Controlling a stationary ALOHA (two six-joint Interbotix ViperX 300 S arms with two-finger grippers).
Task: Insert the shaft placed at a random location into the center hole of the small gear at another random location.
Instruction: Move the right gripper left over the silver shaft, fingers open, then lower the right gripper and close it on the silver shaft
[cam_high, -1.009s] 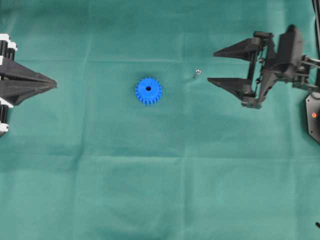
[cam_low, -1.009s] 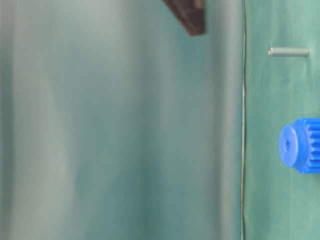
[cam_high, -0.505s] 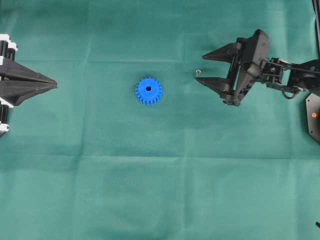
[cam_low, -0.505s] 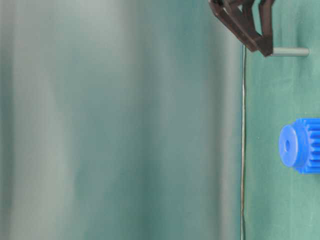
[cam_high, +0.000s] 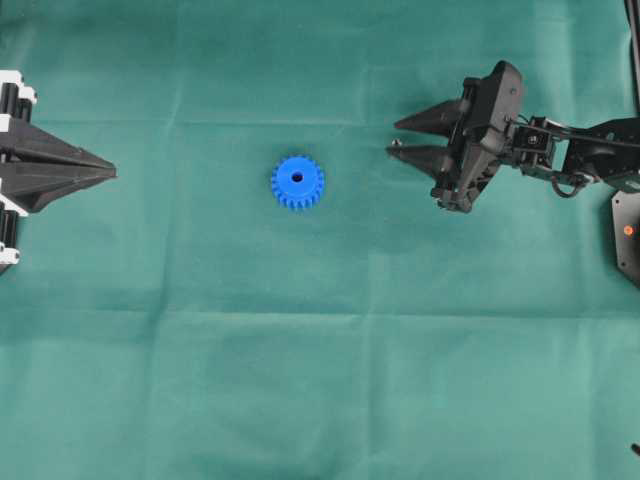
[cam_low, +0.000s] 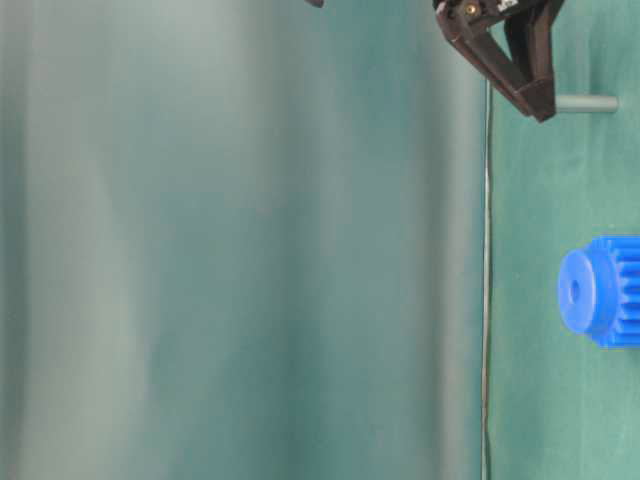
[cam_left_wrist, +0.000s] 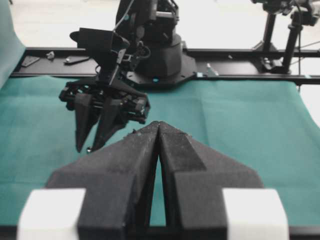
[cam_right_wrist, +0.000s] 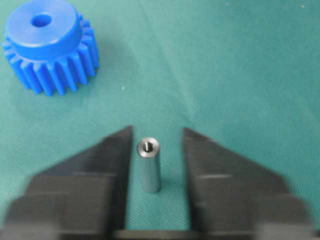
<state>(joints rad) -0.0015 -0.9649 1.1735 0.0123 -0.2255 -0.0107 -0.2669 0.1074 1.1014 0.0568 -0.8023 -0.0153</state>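
Observation:
The shaft stands upright on the green cloth, a short silvery pin between the fingers of my right gripper. The left finger is almost against it, and cloth shows between it and the right finger, so the jaws stand narrowly open around it. From overhead the right gripper is right of the small gear, with the shaft at its tips. The blue gear lies flat, its center hole facing up and unfilled. My left gripper rests shut at the far left, holding nothing.
Green cloth covers the table. The right arm's black base plate sits at the right edge. In the left wrist view the right arm's base and a black rail stand behind the cloth.
The right gripper has moved left and down onto the shaft, and its wide jaws have narrowed around it. The left gripper and the gear have stayed still.

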